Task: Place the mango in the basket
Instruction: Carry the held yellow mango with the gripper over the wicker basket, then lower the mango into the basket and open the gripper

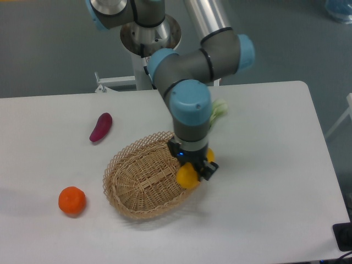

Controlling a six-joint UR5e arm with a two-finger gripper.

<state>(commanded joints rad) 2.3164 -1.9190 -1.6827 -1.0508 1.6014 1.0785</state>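
Note:
The light tan wicker basket (144, 177) lies on the white table, left of centre. My gripper (193, 169) hangs over the basket's right rim and is shut on the yellow-orange mango (187, 176). The mango sits between the fingers, just above the rim and the inner right wall of the basket. Part of the mango is hidden behind the gripper body.
A round orange fruit (72, 201) lies near the table's front left. A purple eggplant-like item (100, 127) lies at the left back. A pale green vegetable (219, 110) shows behind the arm. The table's right edge (324, 165) is some way off.

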